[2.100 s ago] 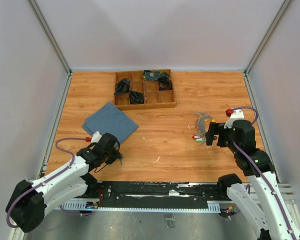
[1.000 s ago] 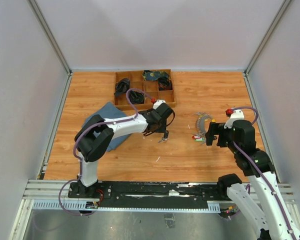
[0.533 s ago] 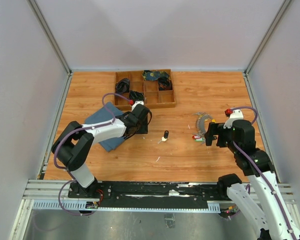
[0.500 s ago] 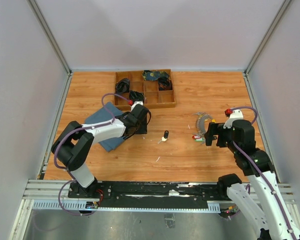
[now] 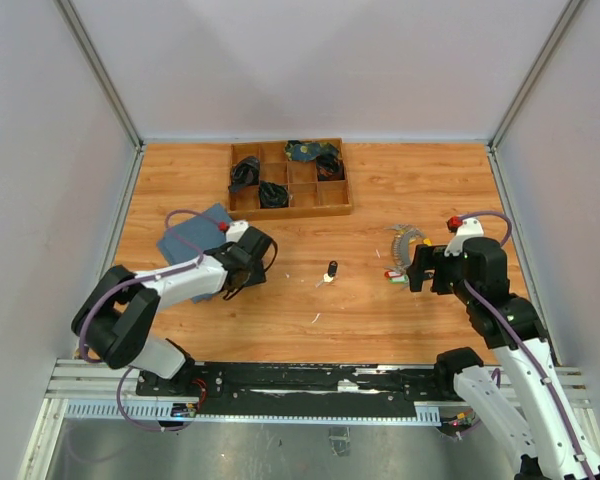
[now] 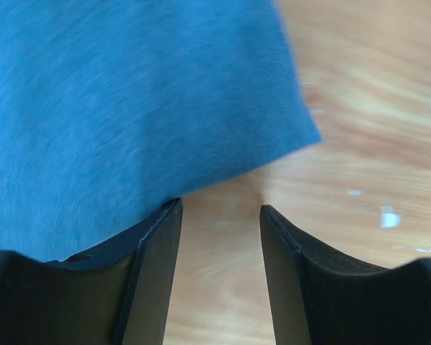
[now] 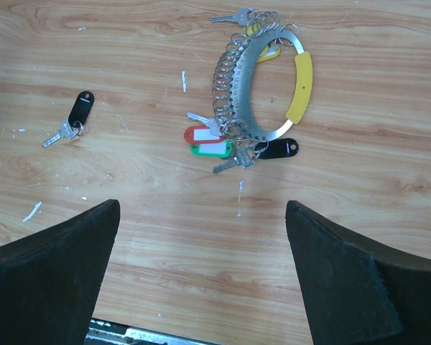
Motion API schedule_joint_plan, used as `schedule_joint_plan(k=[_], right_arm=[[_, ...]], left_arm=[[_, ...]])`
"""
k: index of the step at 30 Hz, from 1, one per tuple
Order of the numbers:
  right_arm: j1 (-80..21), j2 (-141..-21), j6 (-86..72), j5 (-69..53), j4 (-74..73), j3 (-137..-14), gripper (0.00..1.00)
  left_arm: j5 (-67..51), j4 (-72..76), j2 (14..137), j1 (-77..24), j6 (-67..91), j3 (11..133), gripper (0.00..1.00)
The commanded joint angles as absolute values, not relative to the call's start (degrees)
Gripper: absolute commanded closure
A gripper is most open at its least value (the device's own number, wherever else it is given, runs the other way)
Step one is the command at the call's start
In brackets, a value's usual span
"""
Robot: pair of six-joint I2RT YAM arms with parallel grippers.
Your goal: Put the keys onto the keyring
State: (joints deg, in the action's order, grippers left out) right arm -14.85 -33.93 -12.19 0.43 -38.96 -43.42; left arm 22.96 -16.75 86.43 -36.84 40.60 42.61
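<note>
Plainly, the right gripper (image 7: 201,206) stands wide open with nothing between its jaws. Ahead of them on the table (image 7: 151,237) lies the keyring (image 7: 244,93), the keys (image 7: 228,135) bunched along its rim. A lone black-headed key (image 7: 77,111) lies apart, ahead of one jaw. The left gripper (image 6: 220,212) is partly open and empty, one finger over the blue cloth (image 6: 115,108) edge

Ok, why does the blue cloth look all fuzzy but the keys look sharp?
Left wrist view: the folded blue cloth and the wooden tabletop are soft and streaky, maybe motion blur; right wrist view: the silvery metal keys and round metal keyring are crisp, evenly lit.
</note>
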Motion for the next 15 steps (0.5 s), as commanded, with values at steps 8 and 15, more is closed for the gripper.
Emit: schedule_joint_plan(k=[8,15], right_arm=[[-15.96,-34.41,-12.13,-0.36,-38.98,-42.89,0.02],[-15.95,-37.64,-12.6,-0.46,-39.32,-45.03,0.02]], left_arm=[[35.0,-34.71,58.33,-33.94,54.21,36.26,0.43],[21.72,-22.99,56.89,-34.01,39.66,40.88,0.38]])
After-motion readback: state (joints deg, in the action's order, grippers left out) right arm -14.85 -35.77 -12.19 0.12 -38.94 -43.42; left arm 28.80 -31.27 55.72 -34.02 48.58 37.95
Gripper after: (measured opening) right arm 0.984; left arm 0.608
